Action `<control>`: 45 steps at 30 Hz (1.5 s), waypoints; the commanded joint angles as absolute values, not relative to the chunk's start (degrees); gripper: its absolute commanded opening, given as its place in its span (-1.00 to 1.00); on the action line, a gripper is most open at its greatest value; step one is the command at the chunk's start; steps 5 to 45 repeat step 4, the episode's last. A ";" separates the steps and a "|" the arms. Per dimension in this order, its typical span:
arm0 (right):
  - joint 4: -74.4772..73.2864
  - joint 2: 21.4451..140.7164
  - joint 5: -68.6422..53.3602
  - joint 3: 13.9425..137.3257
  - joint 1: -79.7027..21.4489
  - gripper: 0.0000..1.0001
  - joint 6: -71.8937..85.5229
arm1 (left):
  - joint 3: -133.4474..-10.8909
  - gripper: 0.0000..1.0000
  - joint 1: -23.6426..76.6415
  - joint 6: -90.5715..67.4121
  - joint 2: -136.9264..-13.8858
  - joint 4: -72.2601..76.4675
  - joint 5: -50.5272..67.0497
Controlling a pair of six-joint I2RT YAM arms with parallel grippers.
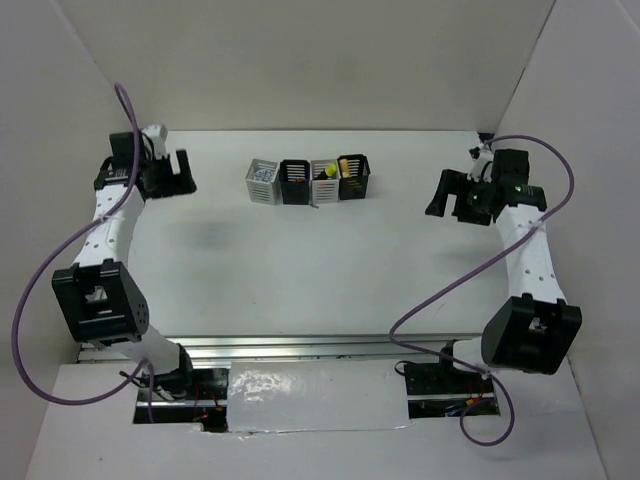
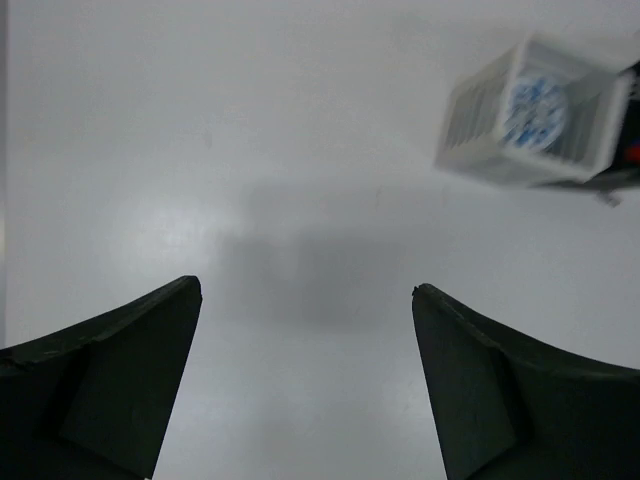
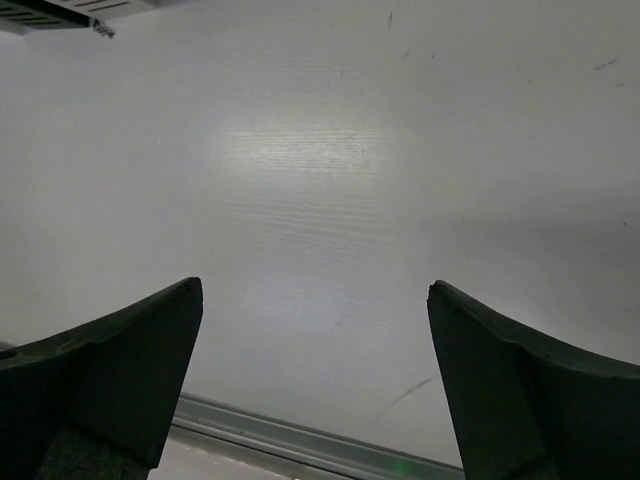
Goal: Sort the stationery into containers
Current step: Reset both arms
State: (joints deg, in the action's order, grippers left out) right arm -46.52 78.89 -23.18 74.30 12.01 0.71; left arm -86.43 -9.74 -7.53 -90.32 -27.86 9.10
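At left of the desk (image 1: pixel 300 260), left end effector (image 2: pixel 305 290) spread wide apart, empty, well to the side of the cups (image 1: pixel 308 181). Mid-desk toward the back, four cups joined in a row: disc (image 2: pixel 537 100) in the leftmost grey one, yellow highlighter (image 1: pixel 326 172) in the third, orange highlighter (image 1: pixel 350 165) in the fourth. At right, right end effector (image 3: pixel 315 285) likewise spread wide, gripping nothing, over bare desk well apart from the row

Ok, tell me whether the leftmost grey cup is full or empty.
Not empty: the grey cup holds a round blue-and-white disc, visible through its open top.
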 commanded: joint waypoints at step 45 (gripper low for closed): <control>-42.80 74.80 -19.43 70.49 12.22 0.99 -1.23 | -70.41 0.99 -18.54 -2.11 -82.45 -26.99 15.02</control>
